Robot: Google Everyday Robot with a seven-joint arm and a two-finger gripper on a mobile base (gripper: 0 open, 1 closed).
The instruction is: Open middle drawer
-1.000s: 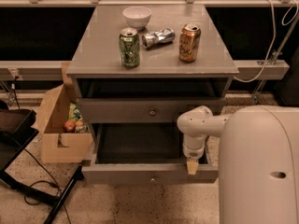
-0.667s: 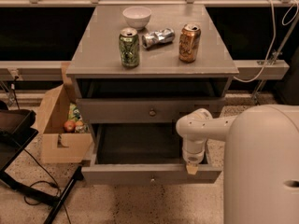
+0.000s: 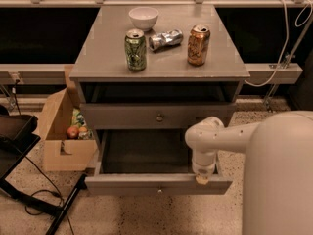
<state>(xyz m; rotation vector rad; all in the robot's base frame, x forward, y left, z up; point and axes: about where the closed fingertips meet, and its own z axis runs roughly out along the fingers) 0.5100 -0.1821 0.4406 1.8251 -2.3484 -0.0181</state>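
Middle drawer (image 3: 146, 153): it stands pulled well out of the front of the cabinet (image 3: 107, 58), below the shut upper drawer (image 3: 122, 116), with its plain grey inside showing.
Gripper (image 3: 201, 179): it points down at the right part of that drawer's front board, out in front of the cabinet. We cannot make out whether it touches the board.
Grip: it is shut, but we cannot tell whether it has hold of anything.
Key relation: the front board lies directly under the gripper and runs across the cabinet. The drawer travels straight out from the cabinet. The knob (image 3: 159, 191) sits at mid-front, well to the side of the gripper.
Stage, as we judge it: the opening looks done or nearly so. What is left would be lifting clear without nudging the drawer back in.
Cabinet top: a green can (image 3: 135, 49) and an orange can (image 3: 198, 44) stand upright, a crushed can (image 3: 165, 39) lies between them, and a white bowl (image 3: 144, 17) sits at the back.
Room: a cardboard box (image 3: 61, 146) stands beside the cabinet, and a speckled floor (image 3: 146, 214) lies in front of it.
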